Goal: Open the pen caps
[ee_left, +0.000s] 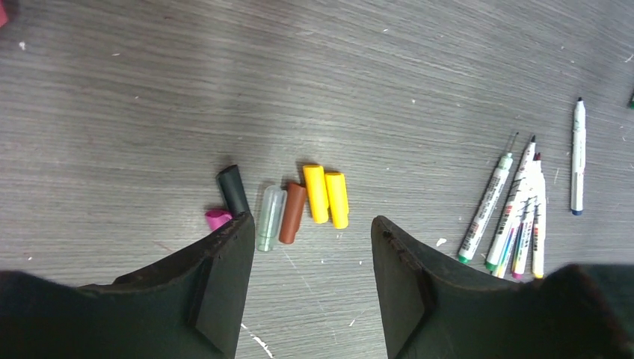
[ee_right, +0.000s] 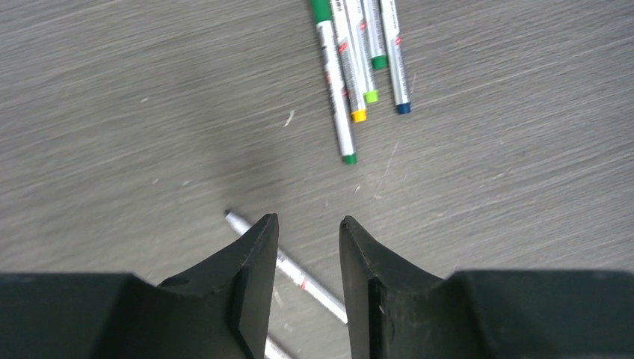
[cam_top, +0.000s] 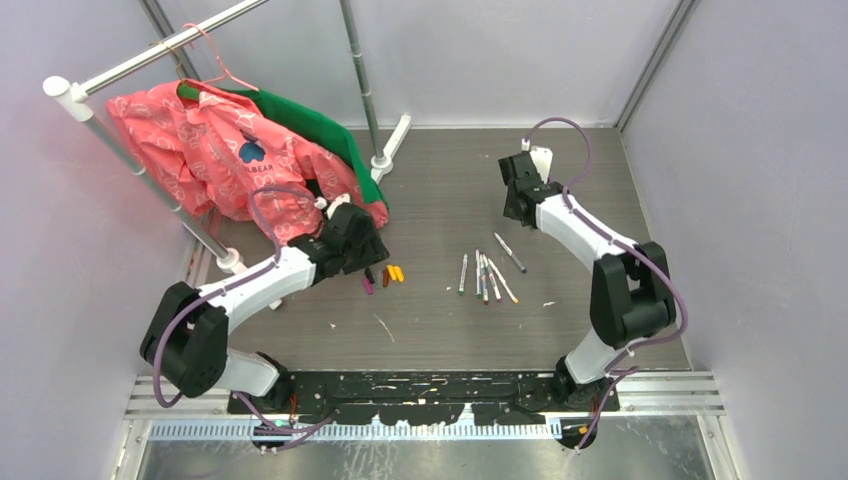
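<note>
Left gripper (ee_left: pixel 312 233), released, has caps (ee_left: pixel 325 196) just ahead; right gripper (ee_right: pixel 308 221), released, hangs over a pen (ee_right: pixel 299 278). Best lift straight, nudging nothing.

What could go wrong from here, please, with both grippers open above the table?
1. The pink cap lies right at one finger of the left gripper; a sideways move could send it and the neighbouring loose caps rolling.
2. The pens lie bunched and touching, so gripping one may drag others.
3. The right gripper hovers over a lone pen lying slantwise; closing there might miss it.
</note>
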`<action>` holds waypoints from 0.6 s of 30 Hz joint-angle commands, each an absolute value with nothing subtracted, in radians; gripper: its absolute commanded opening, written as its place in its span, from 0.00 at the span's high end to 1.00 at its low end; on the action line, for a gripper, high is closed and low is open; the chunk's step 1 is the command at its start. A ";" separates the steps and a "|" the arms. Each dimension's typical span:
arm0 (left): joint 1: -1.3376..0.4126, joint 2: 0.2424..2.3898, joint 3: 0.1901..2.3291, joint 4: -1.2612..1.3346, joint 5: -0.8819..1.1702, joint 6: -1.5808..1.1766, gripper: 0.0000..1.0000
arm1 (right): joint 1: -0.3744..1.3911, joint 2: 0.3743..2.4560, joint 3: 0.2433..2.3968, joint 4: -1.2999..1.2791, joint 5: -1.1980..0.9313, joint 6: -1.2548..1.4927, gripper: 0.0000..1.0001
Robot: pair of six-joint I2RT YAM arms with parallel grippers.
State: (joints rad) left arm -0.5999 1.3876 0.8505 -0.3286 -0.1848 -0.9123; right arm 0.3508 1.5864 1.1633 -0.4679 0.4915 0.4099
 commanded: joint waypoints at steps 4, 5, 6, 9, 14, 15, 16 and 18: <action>-0.596 1.441 0.923 -0.278 -0.147 -0.870 0.41 | 0.246 1.755 1.285 -0.407 0.405 0.360 0.61; -0.597 1.446 0.927 -0.278 -0.145 -0.867 0.41 | 0.238 1.774 1.299 -0.406 0.400 0.358 0.61; -0.597 1.451 0.933 -0.278 -0.144 -0.863 0.41 | 0.231 1.793 1.310 -0.405 0.395 0.355 0.61; -0.596 1.467 0.947 -0.279 -0.144 -0.853 0.41 | 0.210 1.842 1.342 -0.401 0.381 0.353 0.62; -0.594 1.483 0.964 -0.280 -0.141 -0.844 0.41 | 0.181 1.905 1.390 -0.403 0.357 0.349 0.62; -0.593 1.485 0.965 -0.278 -0.140 -0.842 0.41 | 0.177 1.913 1.396 -0.403 0.356 0.348 0.62; -0.592 1.487 0.967 -0.277 -0.140 -0.842 0.41 | 0.173 1.920 1.402 -0.402 0.353 0.347 0.62; -0.590 1.492 0.967 -0.272 -0.137 -0.841 0.41 | 0.165 1.932 1.410 -0.404 0.349 0.343 0.62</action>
